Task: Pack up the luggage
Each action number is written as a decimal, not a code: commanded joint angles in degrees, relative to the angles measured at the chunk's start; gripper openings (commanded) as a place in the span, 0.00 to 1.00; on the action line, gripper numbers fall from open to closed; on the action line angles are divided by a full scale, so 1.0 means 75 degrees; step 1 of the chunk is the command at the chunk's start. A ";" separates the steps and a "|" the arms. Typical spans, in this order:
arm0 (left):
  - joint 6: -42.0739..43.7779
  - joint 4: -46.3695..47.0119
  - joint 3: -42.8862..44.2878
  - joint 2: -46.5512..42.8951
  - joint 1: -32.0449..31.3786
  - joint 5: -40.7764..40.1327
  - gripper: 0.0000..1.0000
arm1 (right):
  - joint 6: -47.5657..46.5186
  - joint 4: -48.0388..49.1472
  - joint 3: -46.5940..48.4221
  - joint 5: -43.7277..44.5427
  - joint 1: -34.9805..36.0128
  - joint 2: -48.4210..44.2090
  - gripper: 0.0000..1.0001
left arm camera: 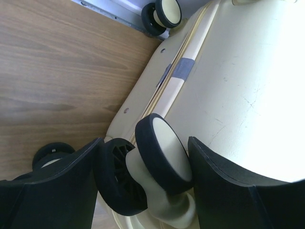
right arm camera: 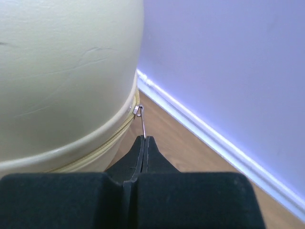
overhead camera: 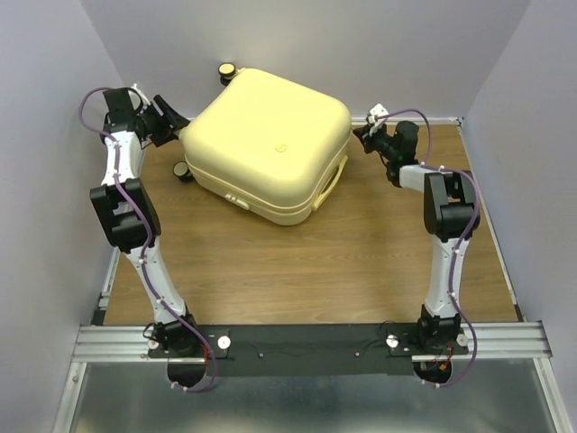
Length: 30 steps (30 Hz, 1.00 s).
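Observation:
The luggage (overhead camera: 270, 153), a pale-yellow hard-shell suitcase, lies closed and flat at the back of the wooden table. My left gripper (overhead camera: 174, 126) is at its left corner. In the left wrist view the gripper (left arm camera: 143, 176) has its jaws set wide around a twin caster wheel (left arm camera: 162, 152), and both pads touch the wheel. My right gripper (overhead camera: 370, 135) is at the right rear corner. In the right wrist view it (right arm camera: 144, 139) is shut on the thin metal zipper pull (right arm camera: 142, 125), at the zipper seam (right arm camera: 109, 138) of the luggage (right arm camera: 62, 71).
Other wheels stick out at the back (overhead camera: 225, 70) and at the left front (overhead camera: 180, 170). A carry handle (overhead camera: 332, 178) sits on the right side. Lilac walls enclose the table on three sides, close behind the right gripper. Bare wood (overhead camera: 306, 271) lies in front of the luggage.

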 commanded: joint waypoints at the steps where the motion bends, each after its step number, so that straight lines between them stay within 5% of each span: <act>1: 0.2086 0.0265 0.0631 0.1020 -0.0117 -0.1285 0.00 | -0.0103 0.0906 0.1314 -0.0728 -0.0285 0.1328 0.00; 17: 0.3048 0.0264 0.1195 0.1665 -0.1219 -0.1942 0.00 | 0.2030 0.2358 0.6296 -0.2745 -0.0121 0.5127 0.01; 18: 0.3106 0.0265 0.1172 0.1665 -0.1266 -0.1872 0.10 | 0.2054 0.2522 0.6250 -0.3001 -0.0097 0.5139 0.20; 19: 0.3107 0.0276 0.1160 0.1665 -0.1313 -0.1848 0.44 | 0.2124 0.2826 0.6110 -0.3166 -0.0062 0.5104 0.34; 21: 0.3084 0.0311 0.1183 0.1642 -0.1407 -0.1883 0.66 | 0.2171 0.3109 0.5456 -0.3586 -0.0039 0.4767 0.63; 25: 0.2979 0.0335 0.1265 0.1514 -0.1500 -0.1825 0.79 | 0.2218 0.3880 0.3781 -0.4256 0.0008 0.3749 0.76; 26: 0.2908 0.0323 0.1265 0.1478 -0.1512 -0.1824 0.89 | 0.2242 0.4092 0.3301 -0.4361 0.0008 0.3443 0.78; 30: 0.2627 0.0288 0.0973 0.1244 -0.1781 -0.1591 0.91 | 0.2183 0.4984 0.1191 -0.5005 0.0102 0.2165 0.88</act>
